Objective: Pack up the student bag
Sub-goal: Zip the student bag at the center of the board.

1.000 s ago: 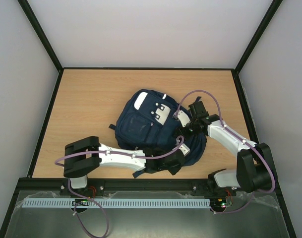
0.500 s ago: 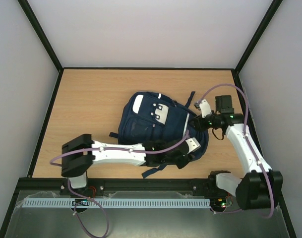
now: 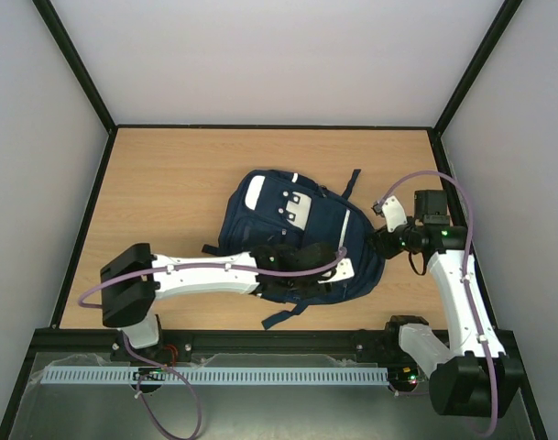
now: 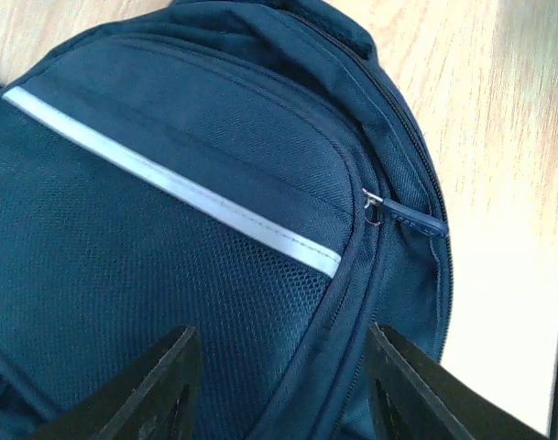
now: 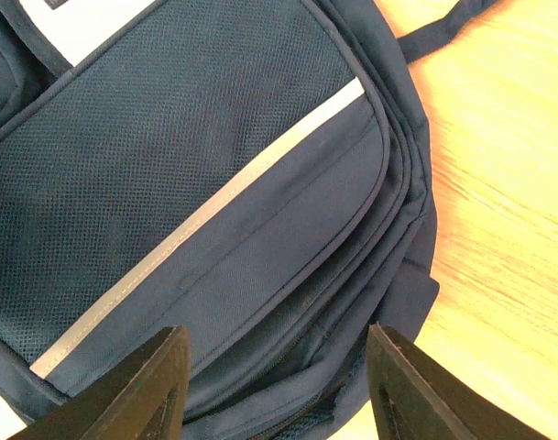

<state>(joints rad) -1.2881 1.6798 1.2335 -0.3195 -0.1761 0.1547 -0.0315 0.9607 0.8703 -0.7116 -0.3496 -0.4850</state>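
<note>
Top: bag [image 3: 292, 225] lies flat mid-table [image 3: 169, 183], front up, likely so its zips face both arms; left arm [image 3: 205, 273] reaches over its near edge, right arm [image 3: 462, 284] stands beside it
Left wrist: left gripper [image 4: 279, 367] half open, empty, above the fabric; zip pull [image 4: 402, 220] just ahead, probably the target
Right wrist: right gripper [image 5: 274, 376] half open, empty, over the bag's side seams
</note>
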